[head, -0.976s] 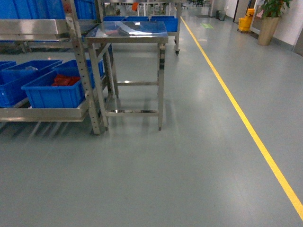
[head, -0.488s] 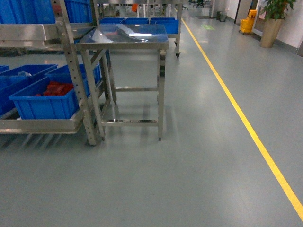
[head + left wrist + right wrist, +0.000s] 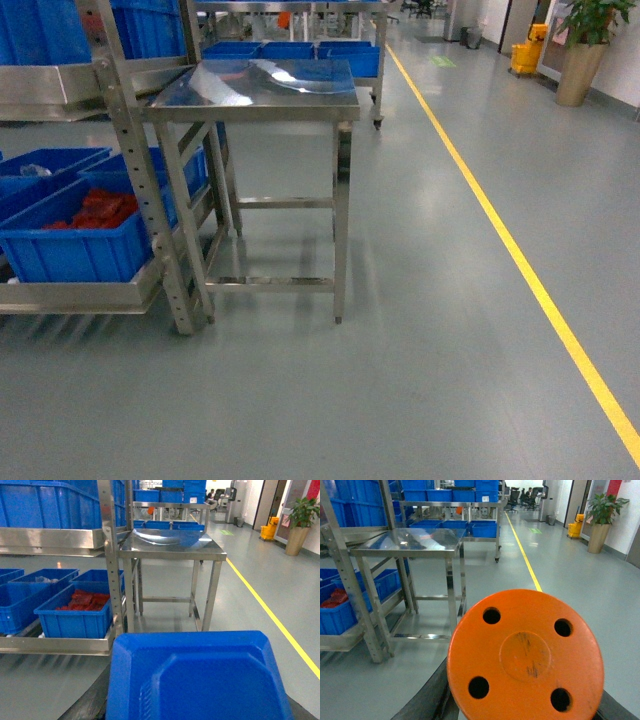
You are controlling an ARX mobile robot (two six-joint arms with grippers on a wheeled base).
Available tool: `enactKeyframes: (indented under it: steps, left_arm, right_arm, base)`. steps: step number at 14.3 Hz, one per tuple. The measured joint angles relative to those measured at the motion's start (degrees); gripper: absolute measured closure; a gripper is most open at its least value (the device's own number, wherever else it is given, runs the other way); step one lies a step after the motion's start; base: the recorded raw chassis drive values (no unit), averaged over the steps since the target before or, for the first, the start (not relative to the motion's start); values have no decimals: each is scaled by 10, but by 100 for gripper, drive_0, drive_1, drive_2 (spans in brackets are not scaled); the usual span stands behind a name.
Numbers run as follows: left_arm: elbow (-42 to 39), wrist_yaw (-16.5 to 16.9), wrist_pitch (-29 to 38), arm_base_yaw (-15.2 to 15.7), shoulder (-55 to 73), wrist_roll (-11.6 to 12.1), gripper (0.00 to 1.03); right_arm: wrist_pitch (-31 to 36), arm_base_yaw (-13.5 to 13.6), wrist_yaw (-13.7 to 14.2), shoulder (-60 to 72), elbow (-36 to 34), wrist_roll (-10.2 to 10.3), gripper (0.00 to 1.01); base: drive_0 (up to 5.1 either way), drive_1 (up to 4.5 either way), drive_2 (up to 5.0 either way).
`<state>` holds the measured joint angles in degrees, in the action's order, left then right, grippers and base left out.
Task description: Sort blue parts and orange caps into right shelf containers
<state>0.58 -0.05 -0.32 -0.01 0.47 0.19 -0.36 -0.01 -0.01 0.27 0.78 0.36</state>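
A blue part (image 3: 200, 680) and a four-holed orange cap (image 3: 525, 655) fill the wrist views; blue crates (image 3: 70, 235) sit shelved left.

A worktop (image 3: 262, 88) stood just right of the shelf (image 3: 120, 120); crates (image 3: 70, 235) sat on its lower tier, a floor line (image 3: 500, 240) ran right.

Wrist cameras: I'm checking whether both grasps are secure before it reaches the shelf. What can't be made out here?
- Left wrist view: the blue part fills the lower frame and hides the jaws, so their grip is unreadable.
- Right wrist view: the orange cap likewise covers the jaws.
- Head view: neither arm appears.
- Head view: the crate of red pieces is cut by the left edge and crossed by the shelf post.
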Motion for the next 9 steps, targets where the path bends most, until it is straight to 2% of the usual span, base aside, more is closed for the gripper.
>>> enactKeyframes:
  steps: [9]
  left_arm:
    - [0,1,1,0,0,0,60]
  right_arm:
    - [1,0,0,0,0,0,58]
  base:
    - [-6,427,-440]
